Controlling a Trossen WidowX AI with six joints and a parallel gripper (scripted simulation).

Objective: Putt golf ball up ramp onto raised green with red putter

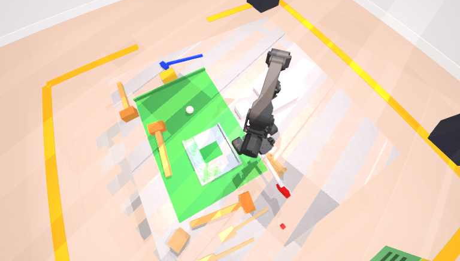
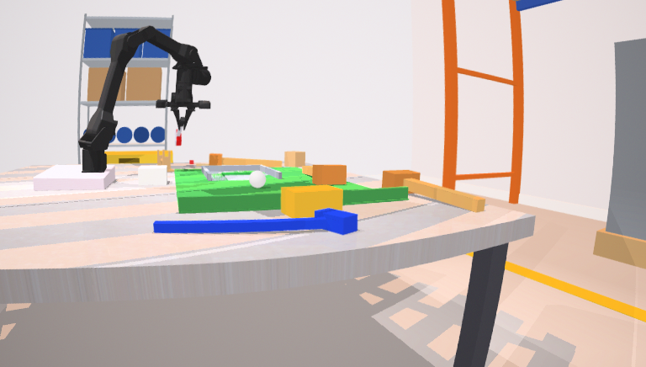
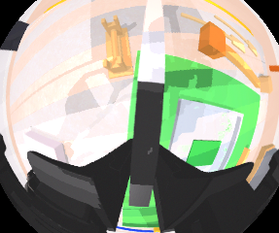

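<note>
Fingers (image 2: 182,119) closed narrow on the shaft of the red putter (image 2: 178,138), clamped near its upper end. Hanging almost straight down beneath them in the exterior view, red head lowest, well above the worktop (image 2: 267,248). In the top view, red head (image 1: 283,190) showing at about 5 o'clock from the wrist, off the mat's edge. Pale shaft (image 3: 151,58) running to 12 o'clock in the wrist view, red tip out of view.

Further out: golf ball (image 1: 189,109) on the far part of the green mat (image 1: 190,197), at about 10 o'clock from the gripper. Raised green (image 1: 210,152) inside a grey frame (image 1: 226,136), between ball and gripper. Orange mallet (image 1: 161,146) lying on the mat near 7 o'clock from the ball; blue putter (image 1: 182,59) and yellow block (image 1: 168,75) beyond the mat's far end.

Likely risks: long shaft pivoting in a thin pinch during the swing, turning the head off line; head clipping the grey frame or mallet on the way round to the ball; too hard a stroke sending the ball over the green, too soft leaving it rolling back down the ramp.
</note>
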